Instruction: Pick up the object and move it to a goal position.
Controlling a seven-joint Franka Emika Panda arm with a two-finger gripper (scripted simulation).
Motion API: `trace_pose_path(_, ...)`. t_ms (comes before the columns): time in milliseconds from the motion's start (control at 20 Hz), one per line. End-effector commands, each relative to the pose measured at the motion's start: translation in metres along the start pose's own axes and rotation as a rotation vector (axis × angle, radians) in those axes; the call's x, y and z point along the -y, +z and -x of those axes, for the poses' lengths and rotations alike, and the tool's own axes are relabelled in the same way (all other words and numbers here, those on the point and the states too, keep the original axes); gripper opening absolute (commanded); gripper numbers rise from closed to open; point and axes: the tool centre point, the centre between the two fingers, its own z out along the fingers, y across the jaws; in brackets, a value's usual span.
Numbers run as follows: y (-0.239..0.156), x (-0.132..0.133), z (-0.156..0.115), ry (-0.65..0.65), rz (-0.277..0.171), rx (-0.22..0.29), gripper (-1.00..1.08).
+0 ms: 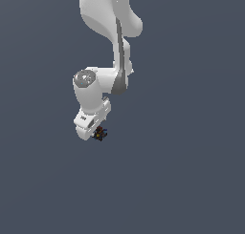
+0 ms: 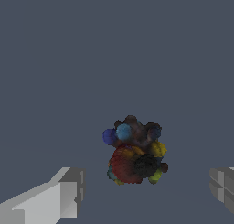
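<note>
Overhead, the white Panda arm (image 1: pixel 111 47) reaches down from the top of the exterior view, wrist bent, gripper (image 1: pixel 97 132) low over a plain slate-grey surface (image 1: pixel 191 171).

Jaws: wide open. Wrist view shows one light finger (image 2: pixel 59 198) on one side and the other finger (image 2: pixel 223 187) far across the frame, with a broad gap between. Nothing gripped; neither finger touches anything.

Object (image 2: pixel 135 150): small, dark, lumpy cluster, knobbly outline. Specks of blue, red, yellow, yellow-green, with a black patch near the middle. Lies between the two fingers in the wrist view, somewhat nearer the first, clear of both.

Exterior view: object (image 1: pixel 100 133) shows as a tiny dark speck right at the gripper's tip, partly hidden by the white hand. Contact with the surface: cannot tell.
</note>
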Motion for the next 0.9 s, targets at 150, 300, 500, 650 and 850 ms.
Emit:
trace_pose_path(150, 0.006, -0.001, 0.005, -0.069, -0.002, -0.003, 1.0)
trace_pose_path(300, 0.008, -0.001, 0.006, -0.089, -0.003, -0.004, 1.0)
trace_pose_path(500, 0.008, -0.001, 0.007, -0.098, -0.003, -0.004, 1.0)
trace_pose_path(650, 0.01, -0.001, 0.007, -0.094, -0.003, -0.004, 1.0)
trace_pose_path(850, 0.022, -0.001, 0.007, -0.096, -0.003, -0.004, 1.0)
